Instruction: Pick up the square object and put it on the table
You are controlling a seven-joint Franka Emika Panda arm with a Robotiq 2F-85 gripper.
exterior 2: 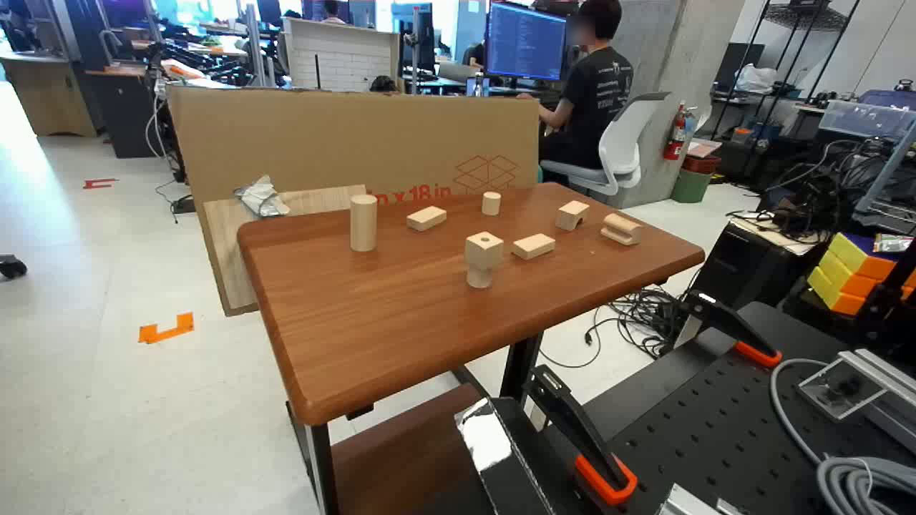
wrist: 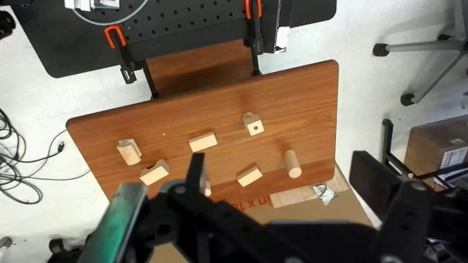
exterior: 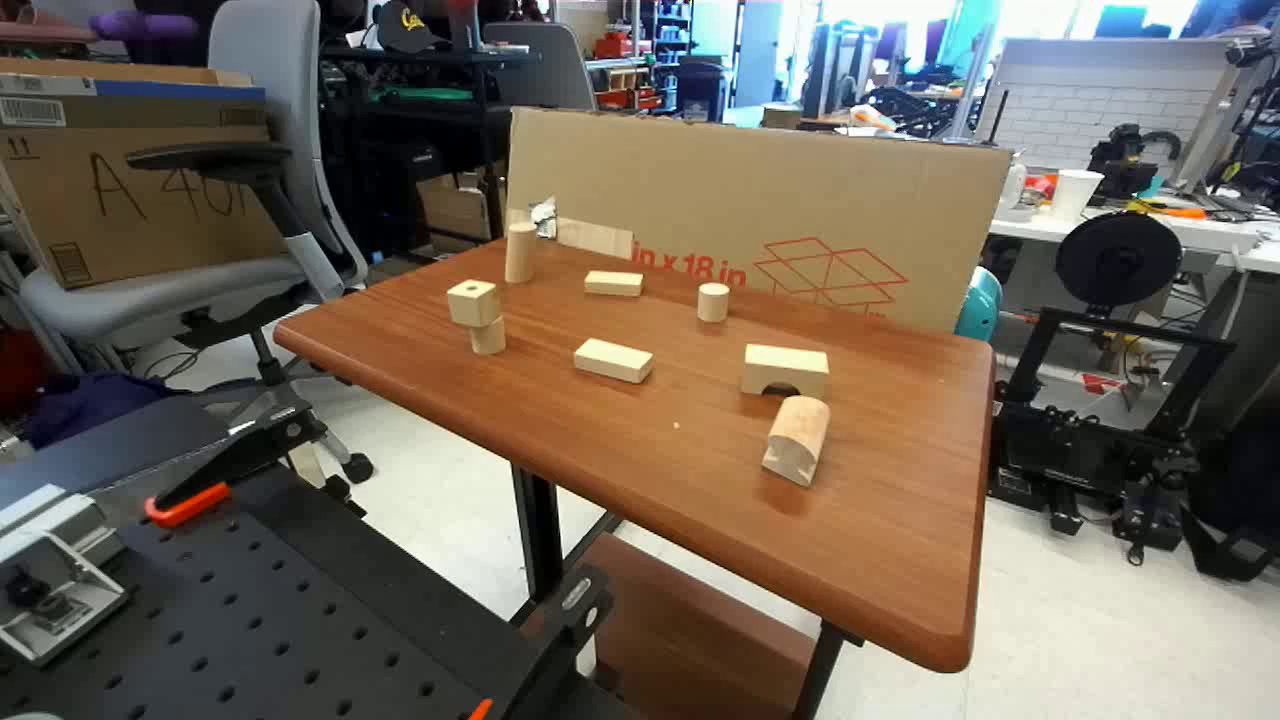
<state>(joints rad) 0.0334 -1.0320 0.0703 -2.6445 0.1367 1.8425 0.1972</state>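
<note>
Wrist view and both exterior views took in the table (wrist: 307, 98), its reddish-brown top lying well below the gripper (wrist: 283, 173) and ahead of its jaws. Across the table from the gripper, as the wrist view had it, ran the black perforated bench (wrist: 73, 54). On the gripper's own side stood a cardboard sheet (exterior: 700, 180) with red print, partly covered by the gripper in the wrist view. The gripper itself was spread wide, its jaws far apart. Straight out from the gap between them, a tall wooden cylinder (wrist: 292, 163) stood on the table. An arched block (wrist: 155, 174) and a rounded, grooved block (wrist: 129, 151) lay outside the jaw at the left of the wrist view, the grooved one farther from it. One flat rectangular block (wrist: 249, 176) showed through the gap, a second flat block (wrist: 203, 142) just past the tip of the left-hand jaw. Out beyond the gap, nearer that same jaw, was the square block (wrist: 253, 128), pale, with a hole in its top face; it sat a little off centre on a short round peg (exterior: 488, 337), which stood on the table, so the block was raised from the wood. Another short cylinder (exterior: 713, 302) stood on the table, partly hidden behind the left-hand jaw in the wrist view.
</note>
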